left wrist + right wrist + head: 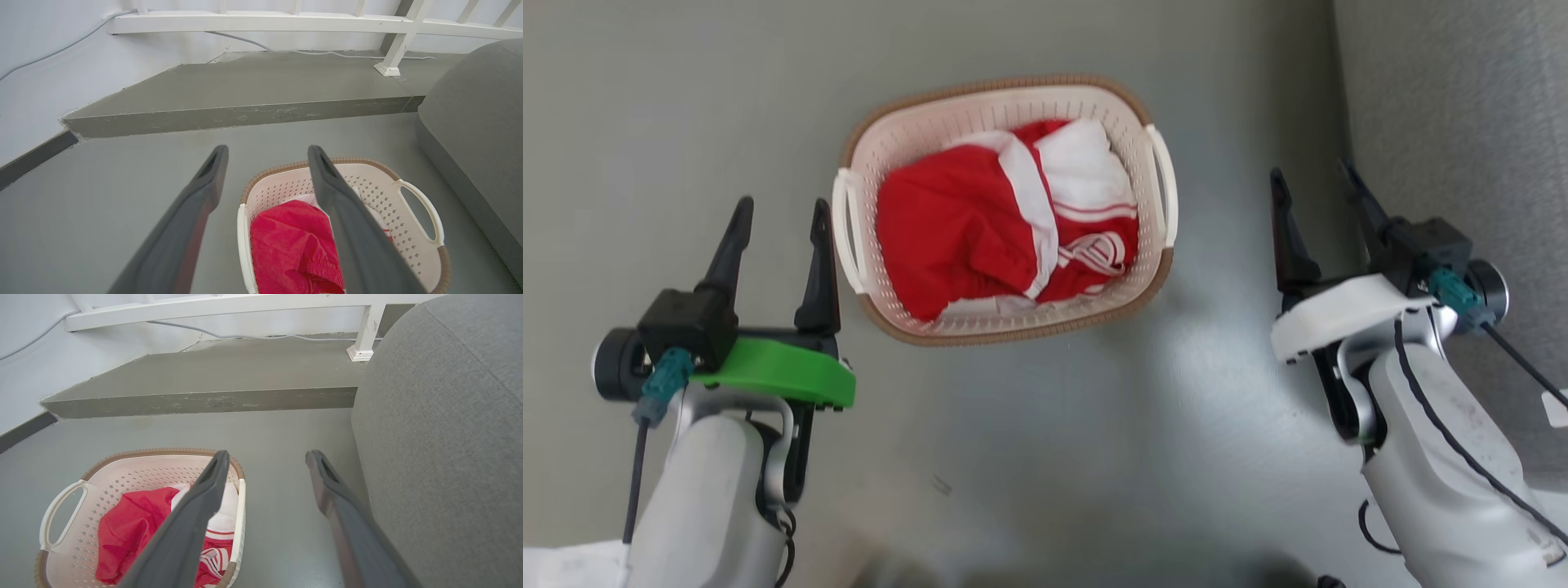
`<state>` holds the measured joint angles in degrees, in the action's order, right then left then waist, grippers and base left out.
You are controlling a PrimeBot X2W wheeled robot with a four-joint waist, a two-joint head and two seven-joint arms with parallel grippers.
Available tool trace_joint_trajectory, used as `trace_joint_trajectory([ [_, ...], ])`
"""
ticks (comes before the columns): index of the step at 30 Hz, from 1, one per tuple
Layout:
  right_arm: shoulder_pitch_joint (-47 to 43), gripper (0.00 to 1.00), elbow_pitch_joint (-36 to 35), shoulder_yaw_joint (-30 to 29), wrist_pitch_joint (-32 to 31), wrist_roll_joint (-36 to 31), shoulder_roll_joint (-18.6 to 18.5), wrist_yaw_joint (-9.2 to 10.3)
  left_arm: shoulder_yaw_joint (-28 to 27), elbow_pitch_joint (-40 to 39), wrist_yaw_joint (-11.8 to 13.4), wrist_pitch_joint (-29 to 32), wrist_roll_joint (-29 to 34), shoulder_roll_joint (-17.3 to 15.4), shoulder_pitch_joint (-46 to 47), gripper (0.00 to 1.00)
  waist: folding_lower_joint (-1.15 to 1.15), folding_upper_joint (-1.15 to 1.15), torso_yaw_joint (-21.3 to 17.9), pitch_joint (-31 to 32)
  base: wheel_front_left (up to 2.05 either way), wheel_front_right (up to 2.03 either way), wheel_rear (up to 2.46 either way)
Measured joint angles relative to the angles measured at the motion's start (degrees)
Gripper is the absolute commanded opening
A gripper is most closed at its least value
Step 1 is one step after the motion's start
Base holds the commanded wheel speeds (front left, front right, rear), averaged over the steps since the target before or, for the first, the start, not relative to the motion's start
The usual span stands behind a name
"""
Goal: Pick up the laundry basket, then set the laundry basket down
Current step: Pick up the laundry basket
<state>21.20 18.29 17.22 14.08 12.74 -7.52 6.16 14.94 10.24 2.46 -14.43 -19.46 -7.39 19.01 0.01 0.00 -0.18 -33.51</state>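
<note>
The laundry basket [947, 118] sits on the grey floor [1094, 425] ahead of me, between my two arms, holding crumpled red and white clothes [964, 237]. It is cream and perforated, with a brown rim and a white loop handle on each short side. My left pincer [783, 206] is spread, its two dark fingers apart and holding nothing. Its inner finger is just beside the basket's left handle [848, 229]; I cannot tell whether they touch. My right pincer [1311, 173] is also spread and empty, near the right handle [1165, 196] but clearly apart from it, close to a grey upholstered seat [1454, 106]. Beyond the basket, a low concrete step [245, 94] rises to a white railing [261, 20].
</note>
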Motion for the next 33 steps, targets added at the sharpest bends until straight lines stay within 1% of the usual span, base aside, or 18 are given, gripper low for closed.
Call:
trace_joint_trajectory([
  [10,5.2,1.00,1.2,1.1,0.0,-0.6,0.8,-0.01,0.1,1.3,-1.2,0.0,0.0,0.1,5.1,1.00,0.00,0.00,-0.2,-7.1,0.00,0.00,0.00],
  [16,8.2,1.00,2.8,2.2,0.0,-0.7,1.8,-0.20,0.0,4.4,-1.9,0.3,-0.4,0.3,8.2,1.00,0.00,0.00,-0.3,-10.8,0.00,0.00,0.00],
  [19,9.9,1.00,4.2,3.1,0.0,-0.7,2.3,-0.66,-0.2,6.6,-2.0,0.8,-0.5,0.1,9.8,1.00,0.00,0.00,-0.5,-12.3,0.00,0.00,0.00],
  [21,11.7,1.00,6.2,3.8,0.0,-0.7,2.7,-1.35,-0.4,9.1,-2.5,1.3,-0.6,-0.3,10.9,1.00,0.00,0.00,-0.8,-13.5,0.00,0.00,0.00],
  [30,14.7,1.00,11.9,5.8,-0.2,0.2,3.5,-2.80,-0.6,15.8,-3.7,3.4,-1.4,-1.0,14.5,1.00,0.00,0.00,-2.0,-15.2,0.00,0.00,0.00],
  [33,16.1,1.00,14.0,6.5,-0.3,0.4,3.6,-3.30,-0.2,18.2,-4.7,4.1,-1.4,-1.2,16.0,1.00,0.00,0.00,-2.3,-15.6,0.00,0.00,0.00],
])
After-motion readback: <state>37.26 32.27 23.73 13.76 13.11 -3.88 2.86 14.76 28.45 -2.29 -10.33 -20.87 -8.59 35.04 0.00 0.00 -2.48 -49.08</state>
